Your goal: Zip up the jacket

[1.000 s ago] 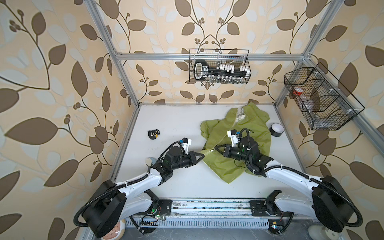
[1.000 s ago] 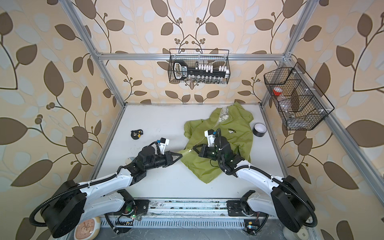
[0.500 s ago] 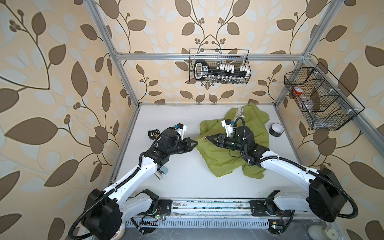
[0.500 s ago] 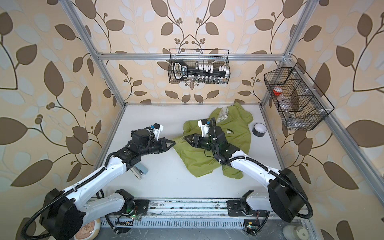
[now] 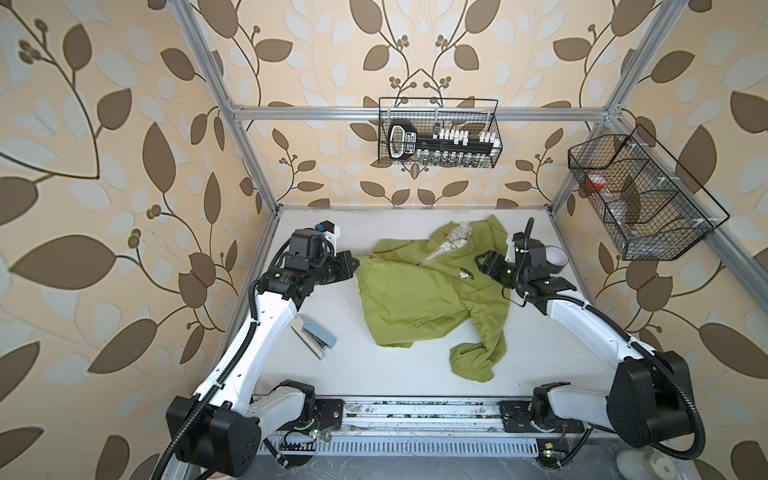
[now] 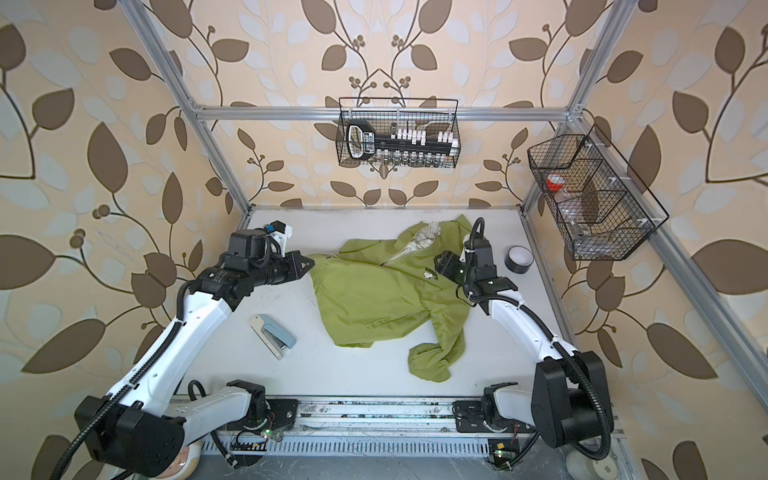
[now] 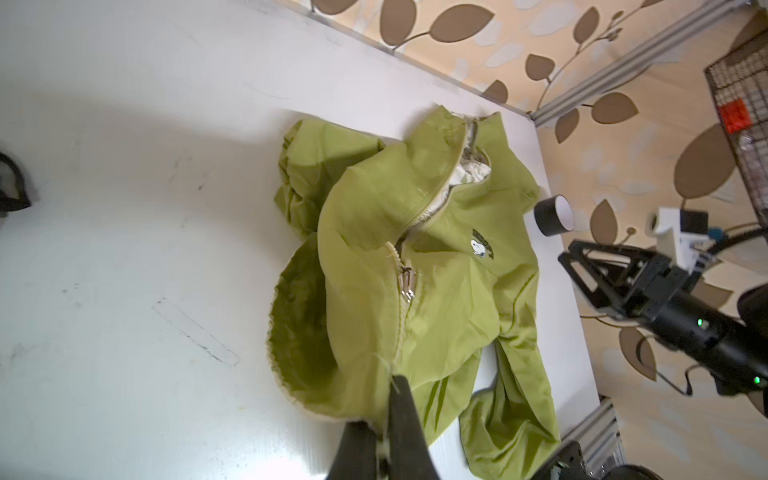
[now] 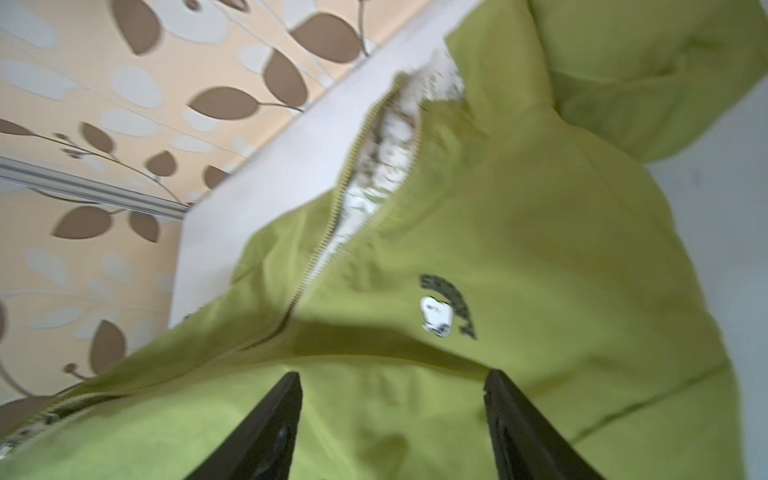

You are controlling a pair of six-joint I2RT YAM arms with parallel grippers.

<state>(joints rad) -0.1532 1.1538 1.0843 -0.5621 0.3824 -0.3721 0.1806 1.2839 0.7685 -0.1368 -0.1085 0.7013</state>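
The lime-green jacket (image 5: 415,299) (image 6: 374,299) lies spread across the white table, its front up and a sleeve trailing toward the near edge. Its zipper is partly open: the metal slider (image 7: 406,282) sits low on the front, and pale printed lining (image 8: 395,137) shows above it. My left gripper (image 5: 355,262) (image 6: 309,262) (image 7: 386,415) is shut on the jacket's bottom hem at the zipper's end. My right gripper (image 5: 482,262) (image 6: 440,259) (image 8: 392,374) hovers open just over the chest, next to the black-and-white logo (image 8: 436,316), with nothing between its fingers.
A blue-grey stapler (image 5: 313,334) (image 6: 274,336) lies on the table beside the left arm. A black tape roll (image 5: 555,258) (image 6: 518,258) stands by the right wall, behind my right gripper. Wire baskets (image 5: 438,139) (image 5: 636,199) hang on the back and right walls.
My left gripper has pulled the jacket's hem left and toward the back wall, stretching the jacket out. My right gripper has opened, let the fabric go and moved right to the chest.
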